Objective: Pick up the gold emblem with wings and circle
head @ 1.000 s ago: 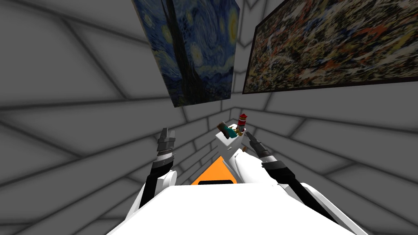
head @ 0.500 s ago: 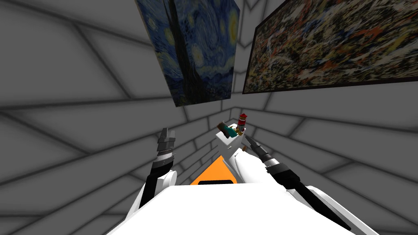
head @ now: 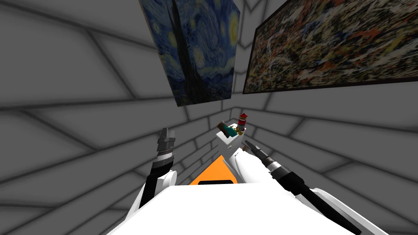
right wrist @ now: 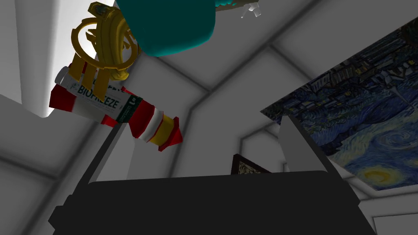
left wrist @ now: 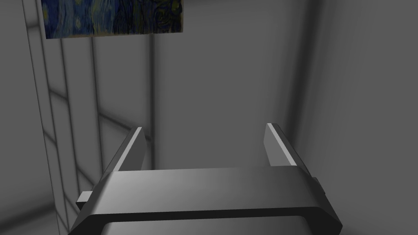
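**Right claw wide and empty, short of the emblem on the stand.**

Nearest, at 11 o'clock from the robot, the left claw (head: 166, 140) hangs with fingers spread and empty, probably parked clear of the working arm. At 1 o'clock the right claw (head: 247, 143) reaches low beside the white stand (head: 225, 143), fingers wide apart with nothing between them. Farther on, at 12 to 1 o'clock on the stand's top, the gold emblem (right wrist: 115, 57) sits just beside a teal object (right wrist: 171, 24) and in front of a red-and-white bottle (right wrist: 102, 107); contact can't be told. It lies beyond one fingertip, not between the two. That crowding likely explains the wide opening.
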You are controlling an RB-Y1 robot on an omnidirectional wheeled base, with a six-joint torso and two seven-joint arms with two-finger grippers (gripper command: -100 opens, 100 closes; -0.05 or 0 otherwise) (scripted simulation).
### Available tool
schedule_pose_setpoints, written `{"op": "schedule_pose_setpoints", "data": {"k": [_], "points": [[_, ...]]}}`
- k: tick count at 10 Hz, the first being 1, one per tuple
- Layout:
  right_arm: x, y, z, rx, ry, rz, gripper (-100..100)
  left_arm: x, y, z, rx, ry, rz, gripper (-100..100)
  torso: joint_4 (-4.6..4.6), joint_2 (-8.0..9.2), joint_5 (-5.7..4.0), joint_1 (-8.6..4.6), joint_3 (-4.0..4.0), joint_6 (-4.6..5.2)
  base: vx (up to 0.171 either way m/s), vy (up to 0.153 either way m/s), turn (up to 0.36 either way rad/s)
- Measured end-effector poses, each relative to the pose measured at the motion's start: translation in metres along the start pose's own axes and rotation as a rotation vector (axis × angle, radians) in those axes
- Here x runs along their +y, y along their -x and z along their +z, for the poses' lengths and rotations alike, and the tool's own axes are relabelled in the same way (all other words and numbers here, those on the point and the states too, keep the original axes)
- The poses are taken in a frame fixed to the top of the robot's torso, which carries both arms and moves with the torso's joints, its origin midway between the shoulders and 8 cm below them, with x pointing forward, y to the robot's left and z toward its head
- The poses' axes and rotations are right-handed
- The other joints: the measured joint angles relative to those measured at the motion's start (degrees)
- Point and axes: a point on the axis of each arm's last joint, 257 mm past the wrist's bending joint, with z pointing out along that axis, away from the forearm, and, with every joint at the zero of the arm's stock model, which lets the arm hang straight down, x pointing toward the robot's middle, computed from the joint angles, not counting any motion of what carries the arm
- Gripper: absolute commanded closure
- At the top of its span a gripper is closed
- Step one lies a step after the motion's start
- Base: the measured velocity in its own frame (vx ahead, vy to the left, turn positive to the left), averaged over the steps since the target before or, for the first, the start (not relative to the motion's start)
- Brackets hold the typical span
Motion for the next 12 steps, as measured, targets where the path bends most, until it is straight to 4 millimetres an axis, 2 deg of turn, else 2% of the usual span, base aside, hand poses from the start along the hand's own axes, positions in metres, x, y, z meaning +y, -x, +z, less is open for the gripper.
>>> {"op": "schedule_pose_setpoints", "data": {"k": [9, 12], "points": [[-0.064, -0.022, -0.033, 0.233, -0.156, -0.088, -100, 0.0, 0.0, 0.0, 0.0, 0.0, 0.0, 0, -0.01, -0.07, -0.02, -0.03, -0.04, -0.02, -0.007, -0.006, 0.05], [-0.077, -0.023, -0.041, 0.295, -0.188, -0.122, -100, 0.0, 0.0, 0.0, 0.0, 0.0, 0.0, 0, -0.02, -0.09, -0.01, -0.02, -0.05, -0.02, 0.002, -0.008, 0.052]]}}
